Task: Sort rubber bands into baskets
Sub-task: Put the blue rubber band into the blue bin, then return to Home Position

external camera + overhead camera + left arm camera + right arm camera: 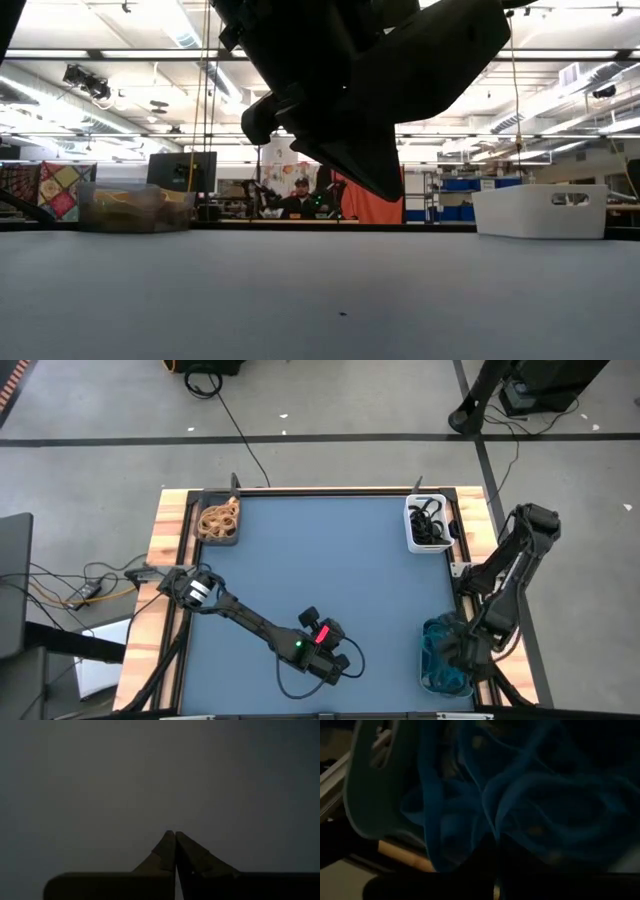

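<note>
We see three baskets on the blue table (330, 560). The dark basket (218, 522) sits at the far left corner with a heap of tan rubber bands (217, 518) inside — well apart from both sets of fingers. The white basket (430, 525) at the far right corner holds black rubber bands (430, 520); in the low view its wall (540, 212) hides the contents. The teal basket (445, 655) is at the near right edge, packed with blue rubber bands (520, 805). The right gripper (462, 650) is above this basket; in its wrist view its fingers (512, 870) are clenched together over the blue loops, bands lying right in front of the tips and on both sides. We cannot tell if any loop is pinched between them. The basket's wall with its handle slot (370, 780) stands off to one side of the fingers. The left gripper (338, 660) is over bare table near the front middle, fingers (167, 852) pressed tip to tip with nothing between — only plain blue surface ahead of them, no basket or band nearby. In the low view a person (298, 200) shows in the room beyond.
</note>
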